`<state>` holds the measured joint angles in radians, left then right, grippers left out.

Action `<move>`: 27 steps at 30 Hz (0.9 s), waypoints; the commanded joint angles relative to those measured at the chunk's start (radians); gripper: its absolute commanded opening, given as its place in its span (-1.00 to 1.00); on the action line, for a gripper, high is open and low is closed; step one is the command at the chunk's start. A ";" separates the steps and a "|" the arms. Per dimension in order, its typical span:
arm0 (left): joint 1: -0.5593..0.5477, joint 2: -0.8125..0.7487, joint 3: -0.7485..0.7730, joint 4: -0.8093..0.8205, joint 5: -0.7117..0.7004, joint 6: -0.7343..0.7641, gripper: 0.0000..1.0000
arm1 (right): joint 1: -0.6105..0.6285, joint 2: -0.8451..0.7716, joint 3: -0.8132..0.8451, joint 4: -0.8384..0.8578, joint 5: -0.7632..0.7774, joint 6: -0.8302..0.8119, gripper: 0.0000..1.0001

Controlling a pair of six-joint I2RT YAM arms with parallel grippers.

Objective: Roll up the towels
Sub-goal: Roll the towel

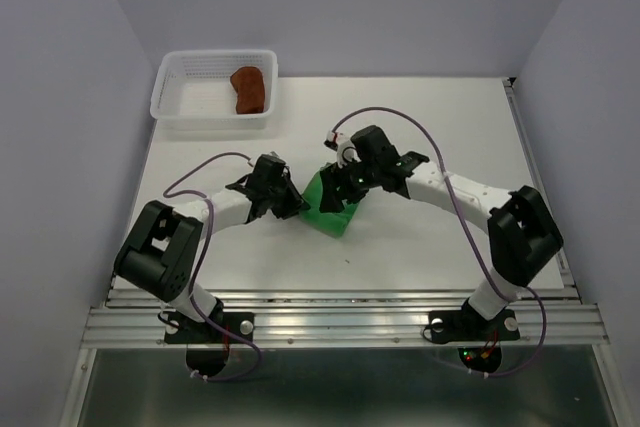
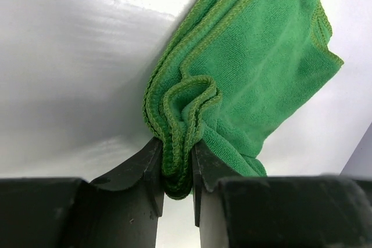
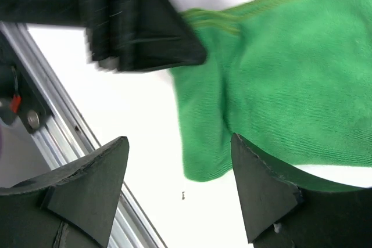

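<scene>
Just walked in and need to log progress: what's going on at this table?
The left gripper is shut on a bunched, folded edge of a green towel lying mid-table. The right gripper hangs open just above the same towel, gripping nothing. The green towel is not rolled yet. A rust-red towel, which looks rolled up, lies in the white basket at the far left corner of the white table.
</scene>
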<state>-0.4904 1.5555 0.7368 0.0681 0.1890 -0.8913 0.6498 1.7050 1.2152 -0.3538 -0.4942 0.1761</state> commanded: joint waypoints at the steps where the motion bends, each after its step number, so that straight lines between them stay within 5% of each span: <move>1: -0.011 -0.090 0.013 -0.148 -0.033 0.015 -1.00 | 0.138 -0.114 -0.080 0.062 0.181 -0.162 0.54; 11: -0.016 -0.166 -0.039 -0.198 -0.029 -0.049 -1.00 | 0.286 -0.145 -0.160 0.190 0.200 -0.211 0.54; 27: -0.017 -0.176 -0.060 -0.208 -0.034 -0.069 -1.00 | 0.333 0.001 -0.129 0.185 0.291 -0.211 0.51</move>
<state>-0.5030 1.3975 0.6861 -0.1253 0.1627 -0.9531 0.9535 1.6962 1.0527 -0.2054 -0.2638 -0.0223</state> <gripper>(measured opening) 0.298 0.756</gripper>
